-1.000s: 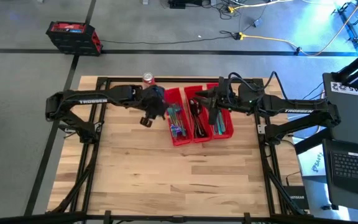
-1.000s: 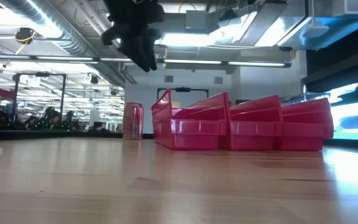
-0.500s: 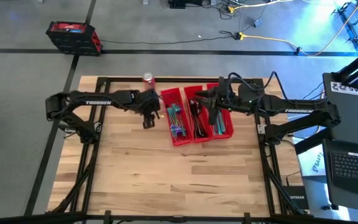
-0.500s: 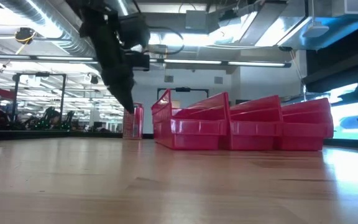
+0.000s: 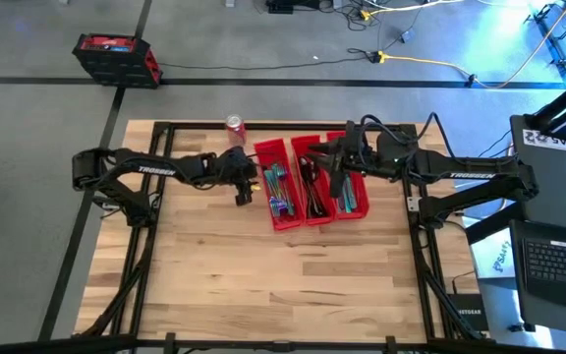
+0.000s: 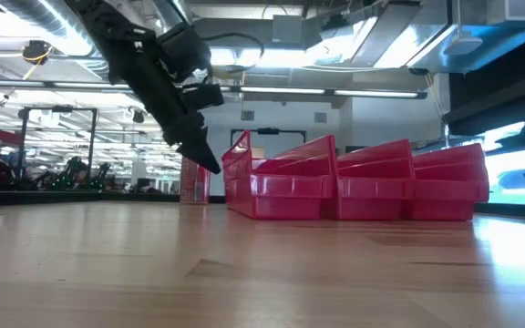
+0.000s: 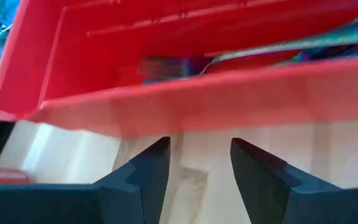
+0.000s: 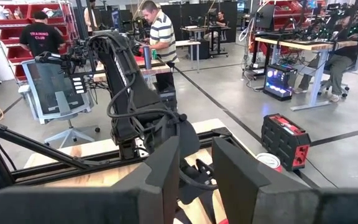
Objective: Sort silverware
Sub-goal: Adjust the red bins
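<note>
Silverware (image 5: pixel 278 187): found lying inside the three red bins (image 5: pixel 285 224) at the far middle of the table (image 5: pixel 263 285), with handles running lengthwise in each, iridescent in the outer two and dark in the middle one; spotted none on the bare wood. Saw a fork's tines and a slender handle over the near wall of the leftmost bin in the left wrist view. Just beside that bin's outer wall, found the left gripper (image 5: pixel 245 195), fingers (image 7: pixel 148 171) parted and gripping nothing, pointed down and toward the bin. Compared with a second earlier: had dropped from well above the table to just over it, with little sideways movement, as the low view also bore out. Over the middle and right bins, found the right gripper (image 5: pixel 334 182) in the same spot as a second before, fingers (image 8: pixel 166 168) slightly apart with nothing between them. Beyond the bins, noted the red soda can (image 5: pixel 234 125) standing apart at the table's far edge. Judged from all this: sorting looked finished or nearly so, with the left arm probably checking or nudging the bin, not fetching another piece.
</note>
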`<state>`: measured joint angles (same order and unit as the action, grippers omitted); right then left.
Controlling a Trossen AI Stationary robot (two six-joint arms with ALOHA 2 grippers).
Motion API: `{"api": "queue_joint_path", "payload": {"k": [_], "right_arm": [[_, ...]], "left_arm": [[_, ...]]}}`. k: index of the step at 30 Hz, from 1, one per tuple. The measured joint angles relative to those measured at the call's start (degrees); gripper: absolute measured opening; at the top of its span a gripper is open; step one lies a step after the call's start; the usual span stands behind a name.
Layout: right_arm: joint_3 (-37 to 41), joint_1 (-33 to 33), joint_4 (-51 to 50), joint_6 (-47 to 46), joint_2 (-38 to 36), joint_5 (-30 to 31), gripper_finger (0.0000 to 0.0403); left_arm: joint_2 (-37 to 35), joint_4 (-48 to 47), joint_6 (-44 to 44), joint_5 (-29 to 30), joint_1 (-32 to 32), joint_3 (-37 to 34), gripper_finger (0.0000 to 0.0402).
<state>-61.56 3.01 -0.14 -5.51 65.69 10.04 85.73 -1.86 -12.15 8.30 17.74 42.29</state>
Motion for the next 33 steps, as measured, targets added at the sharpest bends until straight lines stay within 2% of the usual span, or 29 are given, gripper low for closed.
{"api": "queue_joint_path", "payload": {"k": [6, 11, 19, 26, 33], "right_arm": [[0.0, 0.0, 0.0, 0.0, 0.0, 0.0, 0.0081], [0.0, 0.0, 0.0, 0.1, 0.0, 0.0, 0.0081], [0.0, 0.0, 0.6, 0.1, 0.0, 0.0, 0.0081], [0.0, 0.0, 1.1, 0.1, 0.0, 0.0, 0.0081], [0.0, 0.0, 1.8, 0.1, 0.0, 0.7, 0.0081]], "left_arm": [[0.0, 1.2, 0.4, 2.1, 2.2, -0.8, 0.0157], [0.0, 6.0, 0.5, -0.3, 3.5, -0.8, 0.0157], [2.6, 6.8, -3.3, -0.6, 3.2, -0.8, 0.0157], [7.8, 12.8, -2.8, -0.6, 1.2, -0.8, 0.0156], [7.9, 14.8, -2.7, -0.3, 1.0, -0.7, 0.0156]]}}
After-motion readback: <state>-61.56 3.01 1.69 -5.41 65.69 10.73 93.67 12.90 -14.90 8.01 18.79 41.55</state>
